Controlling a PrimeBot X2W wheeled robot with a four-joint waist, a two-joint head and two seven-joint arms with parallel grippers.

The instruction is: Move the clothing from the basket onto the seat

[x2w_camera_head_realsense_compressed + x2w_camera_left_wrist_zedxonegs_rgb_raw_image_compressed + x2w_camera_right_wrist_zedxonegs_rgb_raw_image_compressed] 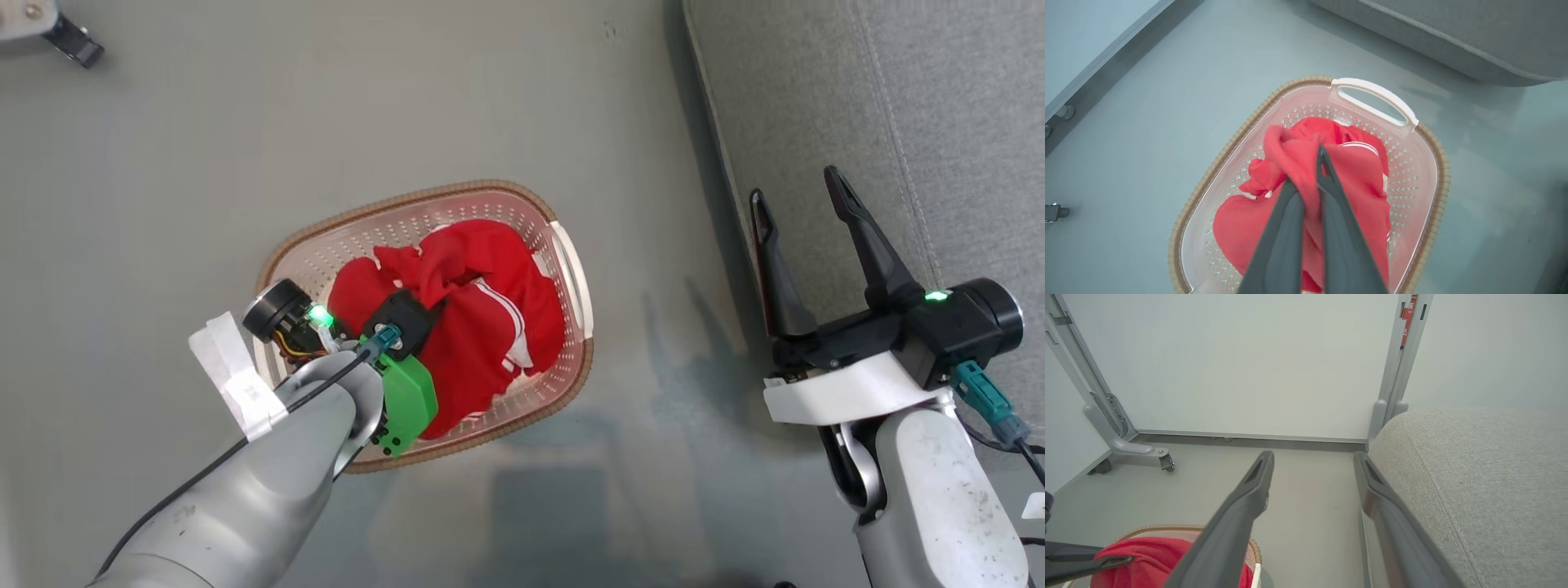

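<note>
Your left arm (269, 474) covers the near-left rim of the basket (490, 189); the clothing (482, 327) hides its bottom; the seat (898, 98) is cut off rightward.

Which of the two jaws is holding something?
The left jaws, shut on the red clothing in the basket; the right jaws stand open, empty, by the seat.

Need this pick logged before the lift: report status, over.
Left end effector shut on clothing, inside the basket. Right end effector open, empty, beside the seat. No obstacle seen between basket and seat.
</note>
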